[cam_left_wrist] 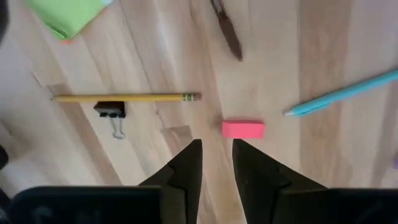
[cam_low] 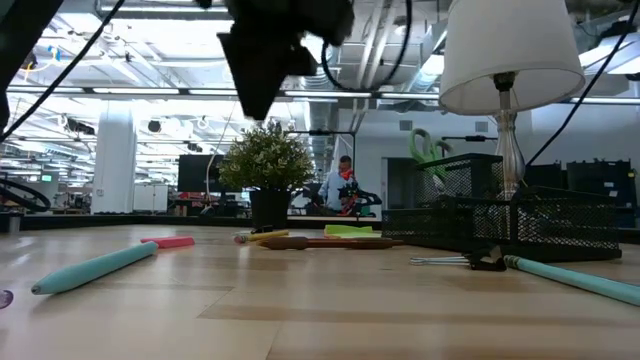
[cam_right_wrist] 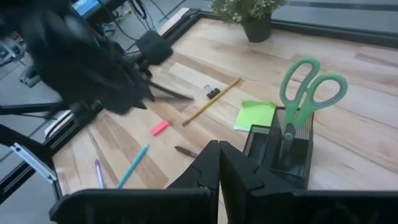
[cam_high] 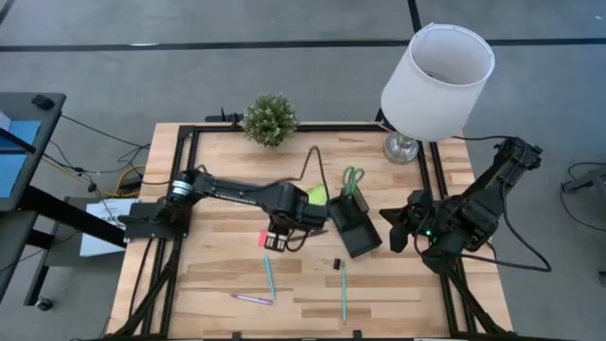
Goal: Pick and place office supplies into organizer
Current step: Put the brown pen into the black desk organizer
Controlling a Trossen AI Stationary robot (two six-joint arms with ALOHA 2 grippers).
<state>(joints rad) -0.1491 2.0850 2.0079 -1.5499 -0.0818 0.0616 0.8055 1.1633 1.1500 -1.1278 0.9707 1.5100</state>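
Note:
My left gripper (cam_left_wrist: 216, 147) is open with a narrow gap and hangs above the table beside the pink eraser (cam_left_wrist: 243, 129), touching nothing. The eraser lies flat on the wood (cam_high: 263, 237). Nearby lie a wooden pencil (cam_left_wrist: 124, 97), a black clip (cam_left_wrist: 111, 111), a dark pen (cam_left_wrist: 227, 28), a teal pen (cam_left_wrist: 342, 93) and the lime-green sticky-note pad (cam_left_wrist: 65, 14). The black organizer (cam_high: 352, 229) stands mid-table with the green-handled scissors (cam_right_wrist: 305, 93) upright in it, blades down. My right gripper (cam_right_wrist: 217, 150) is shut and waits to the right of the organizer.
A potted plant (cam_high: 270, 118) and a white lamp (cam_high: 437, 71) stand at the far edge. Toward the near edge lie a second teal pen (cam_high: 343, 292), a purple pen (cam_high: 254, 299) and a small black clip (cam_high: 335, 264). Bare wood shows at the table's near left.

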